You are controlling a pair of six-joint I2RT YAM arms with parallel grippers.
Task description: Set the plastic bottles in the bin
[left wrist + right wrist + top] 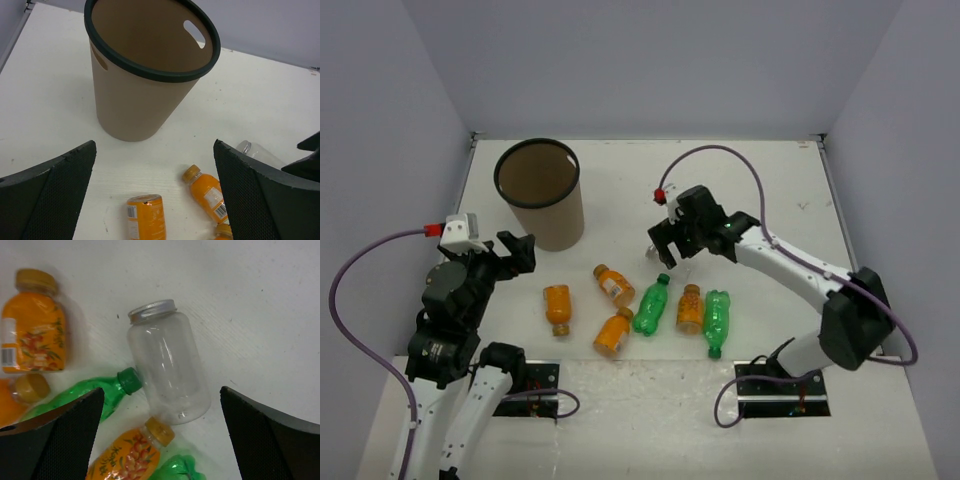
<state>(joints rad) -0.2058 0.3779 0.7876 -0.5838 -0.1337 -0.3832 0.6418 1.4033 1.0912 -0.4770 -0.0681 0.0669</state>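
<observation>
The bin (548, 222) near the far left corner of the worktop (770, 190) looks empty, as far as I can see; the plastic bottles (652, 305) all lie near the middle; the left end effector (516, 250) and the right end effector (670, 250) are spread wide, holding nothing.

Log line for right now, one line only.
bin upright | seven plastic bottles lying on table | right pincer open over clear bottle | left pincer open, facing bin
</observation>
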